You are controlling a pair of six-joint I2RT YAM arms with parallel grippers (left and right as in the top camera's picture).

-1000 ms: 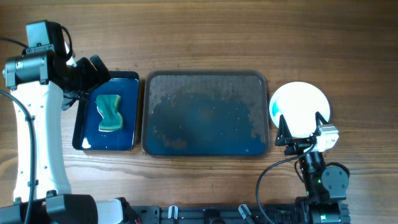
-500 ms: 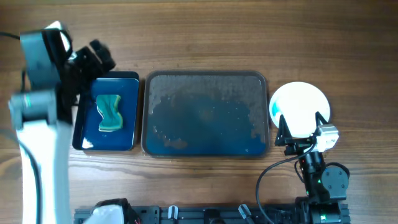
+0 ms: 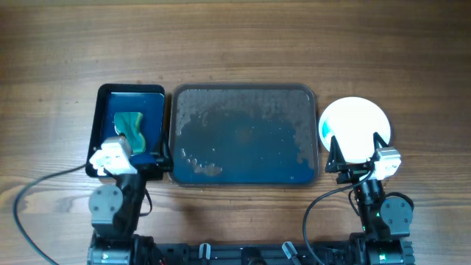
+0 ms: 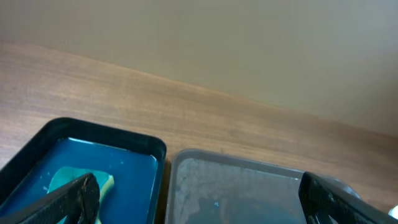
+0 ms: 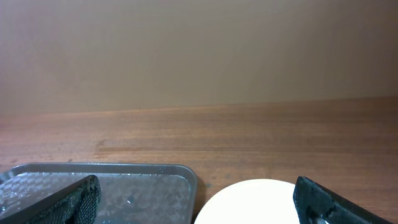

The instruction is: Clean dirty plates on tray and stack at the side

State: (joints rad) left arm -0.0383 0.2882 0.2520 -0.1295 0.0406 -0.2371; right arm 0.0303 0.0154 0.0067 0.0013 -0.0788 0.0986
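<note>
The big grey tray [image 3: 243, 90] lies mid-table, wet and streaked with foamy residue, with no plate on it. A white plate [image 3: 357, 121] with a blue-green mark sits on the table just right of it. My left gripper [image 3: 147, 156] is open and empty at the front edge of the small blue basin [image 3: 99, 132], which holds a green-and-yellow sponge [image 3: 131, 131]. My right gripper [image 3: 357, 151] is open and empty over the plate's near edge. The left wrist view shows the sponge [image 4: 62, 180] and tray [image 4: 236, 186]. The right wrist view shows the plate [image 5: 261, 199] and tray [image 5: 124, 186].
Bare wooden table surrounds the tray, basin and plate. Both arm bases stand at the front edge, with cables trailing beside them.
My left arm has swung from the basin's far left side back to the basin's front edge. The right arm, plate, sponge and tray have not moved.
</note>
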